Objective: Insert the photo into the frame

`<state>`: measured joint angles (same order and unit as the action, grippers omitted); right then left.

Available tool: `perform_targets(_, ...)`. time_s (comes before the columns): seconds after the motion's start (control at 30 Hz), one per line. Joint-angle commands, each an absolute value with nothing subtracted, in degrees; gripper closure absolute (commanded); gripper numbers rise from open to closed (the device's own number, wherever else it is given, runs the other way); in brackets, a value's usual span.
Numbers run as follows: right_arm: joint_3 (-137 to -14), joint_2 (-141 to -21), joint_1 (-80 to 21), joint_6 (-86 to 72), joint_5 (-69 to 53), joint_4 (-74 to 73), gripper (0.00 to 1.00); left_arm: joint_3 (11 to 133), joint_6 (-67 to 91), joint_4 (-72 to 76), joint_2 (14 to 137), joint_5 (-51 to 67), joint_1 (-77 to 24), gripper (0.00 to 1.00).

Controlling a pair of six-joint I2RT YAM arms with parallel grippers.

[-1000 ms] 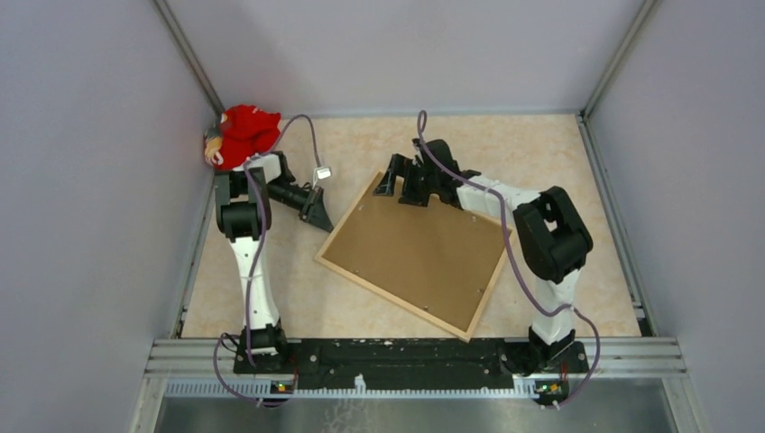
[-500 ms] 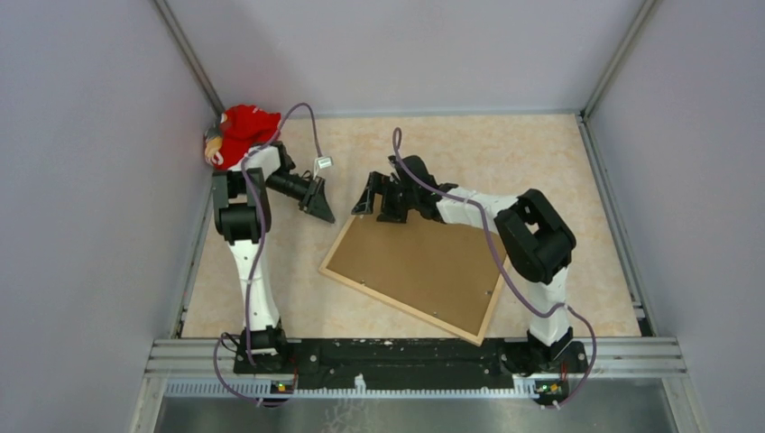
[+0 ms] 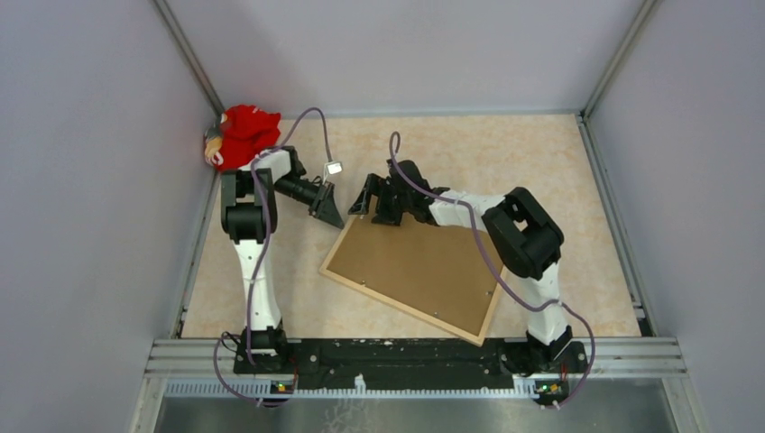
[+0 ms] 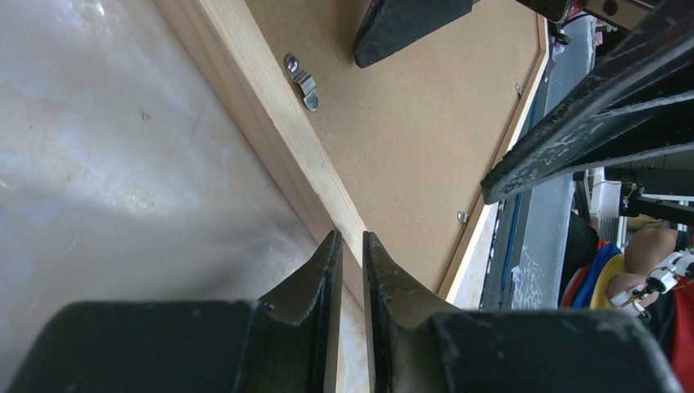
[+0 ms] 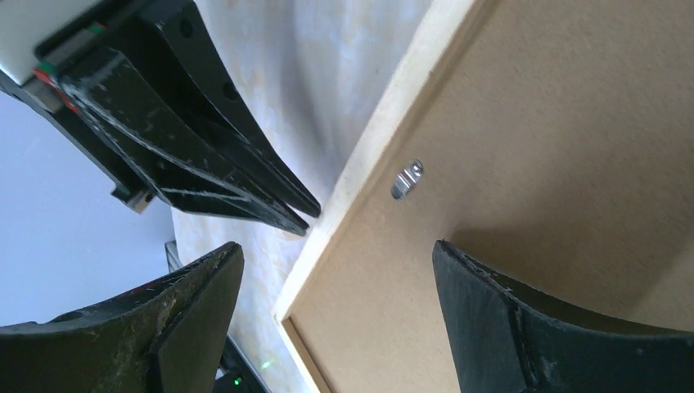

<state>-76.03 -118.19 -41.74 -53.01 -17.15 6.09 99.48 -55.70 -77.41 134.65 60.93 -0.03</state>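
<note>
The frame (image 4: 258, 98) lies face down on the bench (image 3: 541, 153), askew between the two arms, with its brown backing board (image 3: 415, 262) upward. The left fingers (image 4: 315, 278) are almost together, with only a thin slit between them and nothing in it; their tips are at the wooden rail near the frame's far left corner. The right fingers (image 5: 507, 319) stand wide apart (one over the board, one over the bench), astride the same rail beside a metal clip (image 5: 407, 178). A red soft toy (image 3: 245, 133) sits in the far left corner
</note>
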Motion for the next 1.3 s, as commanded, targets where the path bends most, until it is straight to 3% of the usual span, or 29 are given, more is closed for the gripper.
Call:
perform_targets(0.0,-79.9,-120.3,-43.3,-54.1,-15.8,8.3,0.15,97.9,-56.3,-75.9,135.0,61.7,0.2,0.8)
perform_targets(1.27,-83.7,-125.3,-43.8,-56.1,-14.4,8.1,0.19,95.6,-54.1,-72.3,133.9,60.0,-1.8,0.85)
